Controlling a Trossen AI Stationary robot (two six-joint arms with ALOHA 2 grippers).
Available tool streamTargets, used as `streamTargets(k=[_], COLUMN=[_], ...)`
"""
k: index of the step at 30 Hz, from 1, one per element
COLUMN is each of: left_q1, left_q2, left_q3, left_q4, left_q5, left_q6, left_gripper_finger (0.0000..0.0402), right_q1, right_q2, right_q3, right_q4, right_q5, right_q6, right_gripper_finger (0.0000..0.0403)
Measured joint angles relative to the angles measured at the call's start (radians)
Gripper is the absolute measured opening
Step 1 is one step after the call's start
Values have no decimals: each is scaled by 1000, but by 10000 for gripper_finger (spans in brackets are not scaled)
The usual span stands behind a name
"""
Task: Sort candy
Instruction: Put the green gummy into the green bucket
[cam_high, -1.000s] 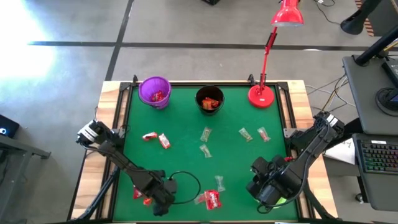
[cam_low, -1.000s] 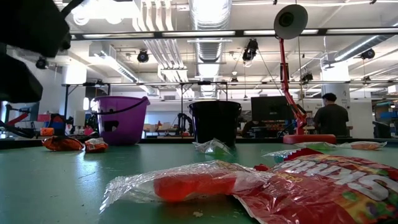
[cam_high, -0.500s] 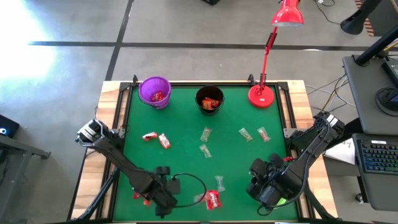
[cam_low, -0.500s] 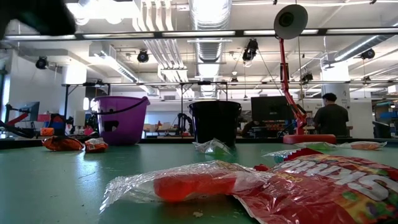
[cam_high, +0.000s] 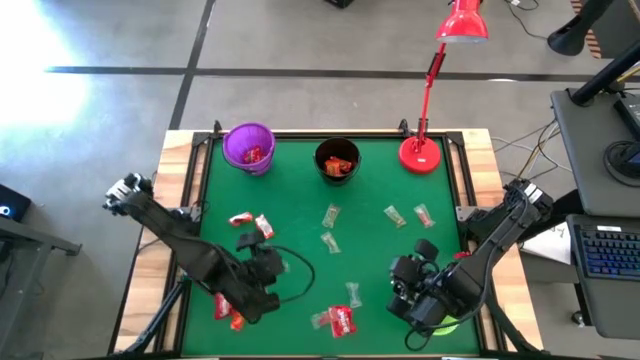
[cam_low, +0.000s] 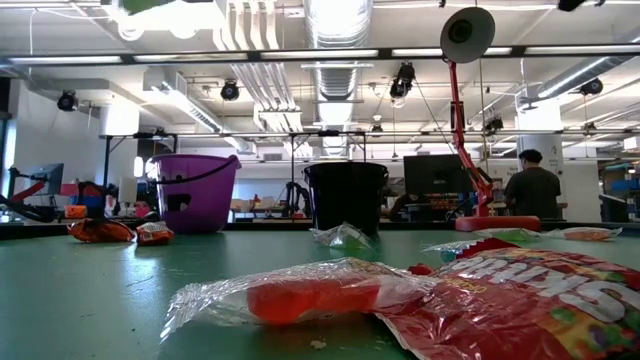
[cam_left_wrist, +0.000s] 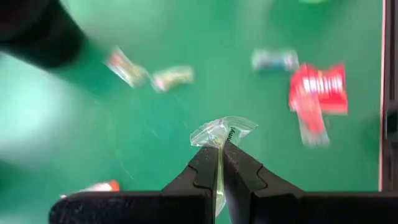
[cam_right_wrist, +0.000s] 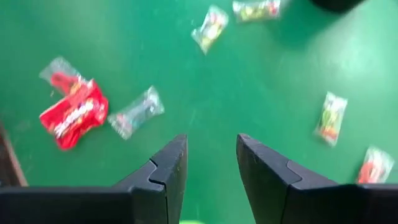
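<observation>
Left gripper (cam_left_wrist: 220, 147), jaws pinched tight on a clear-wrapped candy (cam_left_wrist: 222, 131), hangs above the counter's (cam_high: 300, 200) front-left part. Right gripper (cam_right_wrist: 211, 158) hovers near the front-right, jaws apart, nothing between them. Loose sweets lie mid-counter; a red packet (cam_high: 342, 319) sits at the front edge. The purple cup (cam_high: 249, 148) and black cup (cam_high: 337, 160) hide most of their contents.

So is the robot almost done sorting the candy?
Not yet. Some candy already sits in the purple cup and black cup. The left claw is pinching a clear wrapper. The right claw is open, and many candies still lie on the green table.
</observation>
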Motion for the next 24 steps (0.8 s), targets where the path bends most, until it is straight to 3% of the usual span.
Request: streamTargets(k=[5,13,17,24], left_q1=[1,19,45,106], left_q2=[-98,-232,-319,-432], left_q3=[-29,-165,-295,-517], left_q4=[34,173,338,787], left_q5=[-148,-258,-263,-261], left_q6=[24,123,167,319], left_gripper_finger=[0,0,0,0], right_q1=[-41,-171,-243,-330], right_q2=[0,0,0,0], right_q3=[0,0,0,0], right_q4=[61,302,432,608], right_q5=[67,155,154,126], right_q6=[-100,-389,-525,-665], right_gripper_finger=[130,123,123,116])
